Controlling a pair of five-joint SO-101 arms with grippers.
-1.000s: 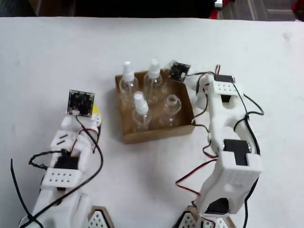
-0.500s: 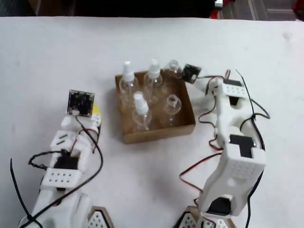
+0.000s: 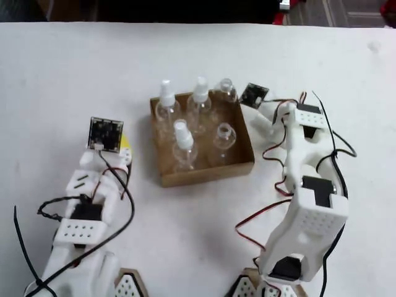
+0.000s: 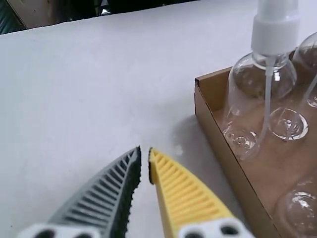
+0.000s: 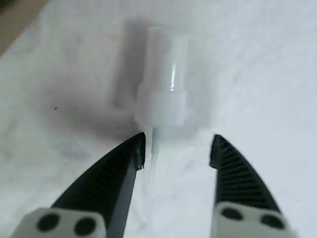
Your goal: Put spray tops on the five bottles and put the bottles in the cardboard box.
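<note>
The cardboard box (image 3: 162,162) sits mid-table. In it stand three clear bottles with white spray tops (image 3: 183,143) and one clear bottle without a top (image 3: 224,137). Another topless bottle (image 3: 226,90) stands at the box's far right corner; I cannot tell if it is inside. A white spray top (image 5: 163,94) lies on the table just ahead of my right gripper (image 5: 178,140), which is open with its tips either side of the thin dip tube. My left gripper (image 4: 143,150) is shut and holds nothing, low over the table left of the box (image 4: 213,124).
The right arm (image 3: 306,167) lies along the box's right side, red and black wires looping beside it. The left arm (image 3: 93,198) is at the front left. White tabletop lies bare behind and left of the box.
My right arm has swung right, away from the box's far right corner, and the topless bottle there has come into sight. The left arm has kept still.
</note>
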